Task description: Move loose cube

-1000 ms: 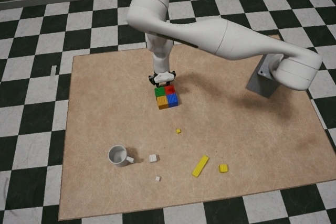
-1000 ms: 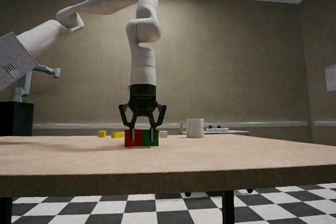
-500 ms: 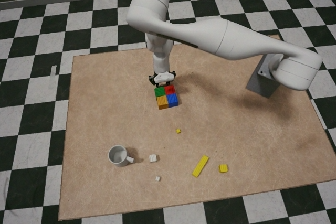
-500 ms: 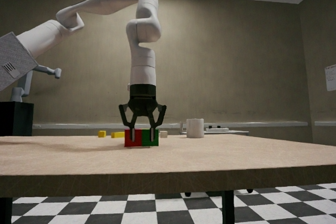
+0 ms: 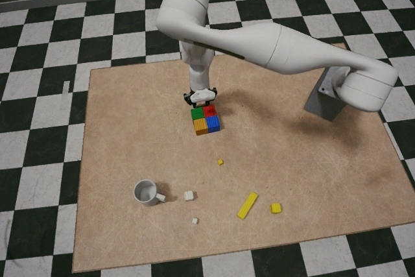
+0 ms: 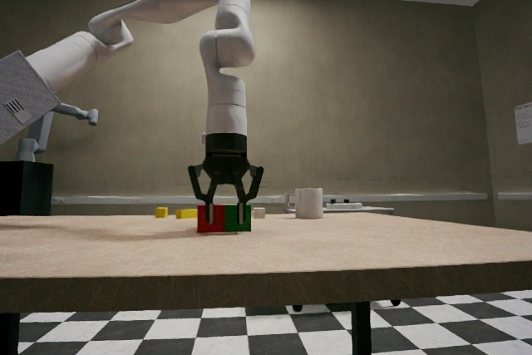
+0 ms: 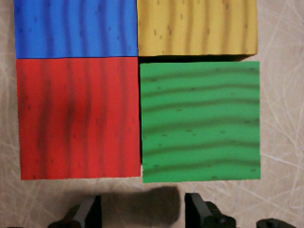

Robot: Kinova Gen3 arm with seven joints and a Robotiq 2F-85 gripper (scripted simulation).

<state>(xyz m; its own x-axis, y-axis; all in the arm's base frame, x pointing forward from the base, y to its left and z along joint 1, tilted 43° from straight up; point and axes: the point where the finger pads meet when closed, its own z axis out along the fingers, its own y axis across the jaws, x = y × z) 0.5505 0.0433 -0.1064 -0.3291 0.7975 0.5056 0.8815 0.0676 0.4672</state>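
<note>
Four cubes stand together in a square on the table (image 5: pixel 133 153): green (image 5: pixel 197 112) (image 6: pixel 232 219) (image 7: pixel 199 121), red (image 5: pixel 210 111) (image 6: pixel 217 219) (image 7: pixel 78 119), orange-yellow (image 5: pixel 200 125) (image 7: pixel 197 26) and blue (image 5: pixel 212 122) (image 7: pixel 76 28). In the wrist view the green cube lies against the red one, with a thin dark line between it and the orange-yellow one; its outer edges stick out very slightly. My gripper (image 5: pixel 200 101) (image 6: pixel 224 218) (image 7: pixel 142 212) is partly open and empty. Its fingertips hang low just beside the red and green cubes, straddling their seam without touching them.
A white mug (image 5: pixel 144 192) (image 6: pixel 308 203) stands at the table's front left. Two small white blocks (image 5: pixel 189 195) (image 5: pixel 194 220), a yellow bar (image 5: pixel 248 204), a yellow cube (image 5: pixel 275 207) and a tiny yellow piece (image 5: pixel 220 161) lie in front. The grey arm base (image 5: pixel 323 94) is at the right.
</note>
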